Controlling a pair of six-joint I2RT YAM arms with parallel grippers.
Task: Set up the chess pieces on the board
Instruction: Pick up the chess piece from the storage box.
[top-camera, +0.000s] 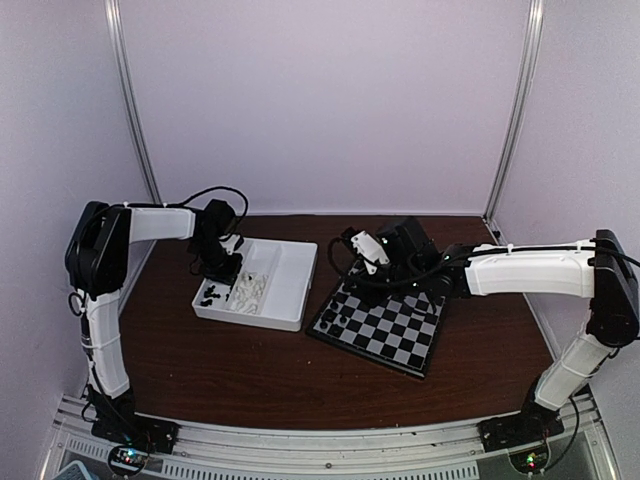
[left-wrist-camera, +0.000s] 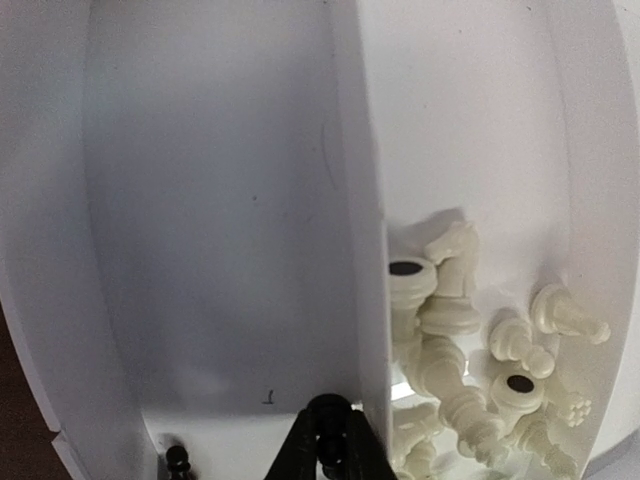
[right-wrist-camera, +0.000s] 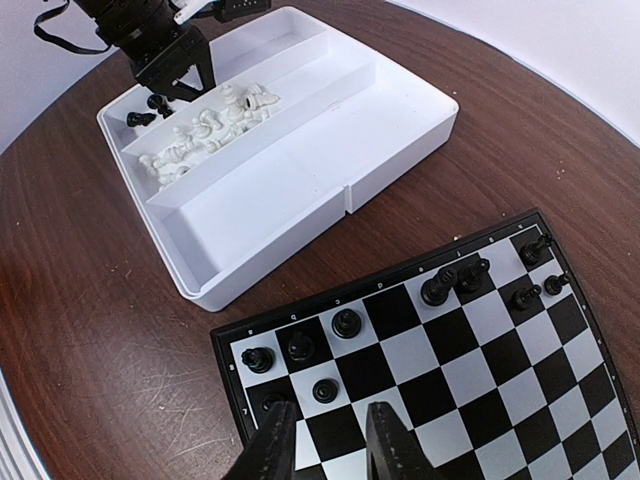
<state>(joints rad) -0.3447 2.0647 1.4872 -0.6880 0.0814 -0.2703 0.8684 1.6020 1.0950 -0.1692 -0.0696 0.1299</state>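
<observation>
The board (top-camera: 400, 335) (right-wrist-camera: 480, 370) lies right of centre with several black chess pieces (right-wrist-camera: 346, 322) along its edge rows. My right gripper (right-wrist-camera: 335, 440) (top-camera: 350, 268) hovers open above the board's corner, with nothing between its fingers. Loose white chess pieces (left-wrist-camera: 470, 340) (right-wrist-camera: 205, 125) are heaped in the tray's middle compartment. My left gripper (left-wrist-camera: 330, 445) (top-camera: 222, 268) reaches down into the tray's left compartment and is shut on a black piece (left-wrist-camera: 330, 412). Another black piece (left-wrist-camera: 177, 460) lies on the tray floor beside it.
The white divided tray (top-camera: 290, 290) (right-wrist-camera: 200, 290) sits left of the board on the brown table (top-camera: 250, 370). Its divider wall (left-wrist-camera: 360, 200) stands right beside my left fingers. Pale walls and two metal posts (top-camera: 135, 110) close in the back.
</observation>
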